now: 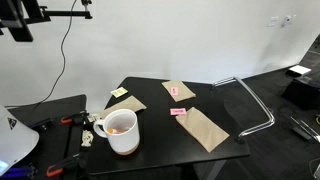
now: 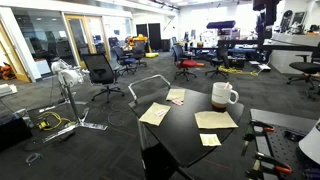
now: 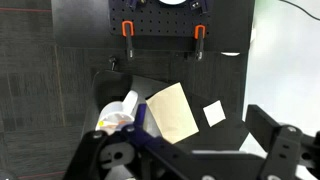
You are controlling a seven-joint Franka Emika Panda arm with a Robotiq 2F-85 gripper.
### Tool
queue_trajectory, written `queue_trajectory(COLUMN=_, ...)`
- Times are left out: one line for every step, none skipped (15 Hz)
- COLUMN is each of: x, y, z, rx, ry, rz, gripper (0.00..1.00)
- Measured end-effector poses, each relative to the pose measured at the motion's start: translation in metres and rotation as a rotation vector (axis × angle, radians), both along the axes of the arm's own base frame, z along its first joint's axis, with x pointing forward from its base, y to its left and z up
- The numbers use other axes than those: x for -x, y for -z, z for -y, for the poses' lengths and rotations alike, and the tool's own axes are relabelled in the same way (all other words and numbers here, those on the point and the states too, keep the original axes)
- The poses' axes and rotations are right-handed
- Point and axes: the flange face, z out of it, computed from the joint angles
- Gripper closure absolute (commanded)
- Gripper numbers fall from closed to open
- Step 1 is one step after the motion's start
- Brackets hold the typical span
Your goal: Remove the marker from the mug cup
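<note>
A: Marker (image 1: 118, 126), probably that orange smudge inside the mug (image 1: 124, 138); too small to confirm.
B: Noted, big to small. Black table (image 1: 160, 140), brown paper sheets (image 1: 205, 128) on it, mug upright at 7 o'clock of the top, handle toward 9.
A: Handling?
B: Likely light, stiff, slick-barrelled. Best pinched high on the exposed end, pulled straight up; risk of dragging the mug along.
A: Jaws?
B: Gripper (image 3: 190, 160) spread wide in wrist view, holding nothing; mug at 8 o'clock there.
</note>
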Motion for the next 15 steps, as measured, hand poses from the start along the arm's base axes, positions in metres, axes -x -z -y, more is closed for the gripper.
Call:
queue_trajectory(x=0.0, y=0.0, z=0.0, rx=0.0, ry=0.0, rz=0.0, gripper=0.0)
queue_trajectory(x=0.0, y=0.0, z=0.0, rx=0.0, ry=0.0, rz=0.0, gripper=0.0)
queue_trajectory(x=0.0, y=0.0, z=0.0, rx=0.0, ry=0.0, rz=0.0, gripper=0.0)
queue_trajectory(x=0.0, y=0.0, z=0.0, rx=0.0, ry=0.0, rz=0.0, gripper=0.0)
queue_trajectory(x=0.0, y=0.0, z=0.0, rx=0.0, ry=0.0, rz=0.0, gripper=0.0)
queue_trajectory(x=0.0, y=0.0, z=0.0, rx=0.0, ry=0.0, rz=0.0, gripper=0.0)
queue_trajectory(x=-0.001, y=0.0, z=0.0, rx=0.002, ry=0.001, rz=0.004, gripper=0.0)
queue_trajectory(x=-0.002, y=0.0, z=-0.001, rx=0.004, ry=-0.001, rz=0.009, gripper=0.0)
queue_trajectory(x=-0.003, y=0.001, z=-0.002, rx=0.007, ry=-0.008, rz=0.014, gripper=0.0)
queue_trajectory(x=-0.006, y=0.003, z=-0.003, rx=0.009, ry=-0.024, rz=0.02, gripper=0.0)
queue_trajectory(x=-0.011, y=0.005, z=-0.005, rx=0.013, ry=-0.039, rz=0.026, gripper=0.0)
queue_trajectory(x=-0.016, y=0.008, z=-0.006, rx=0.018, ry=-0.056, rz=0.03, gripper=0.0)
queue_trajectory(x=-0.023, y=0.013, z=-0.007, rx=0.022, ry=-0.077, rz=0.034, gripper=0.0)
queue_trajectory(x=-0.03, y=0.018, z=-0.007, rx=0.028, ry=-0.098, rz=0.036, gripper=0.0)
queue_trajectory(x=-0.037, y=0.024, z=-0.008, rx=0.034, ry=-0.121, rz=0.037, gripper=0.0)
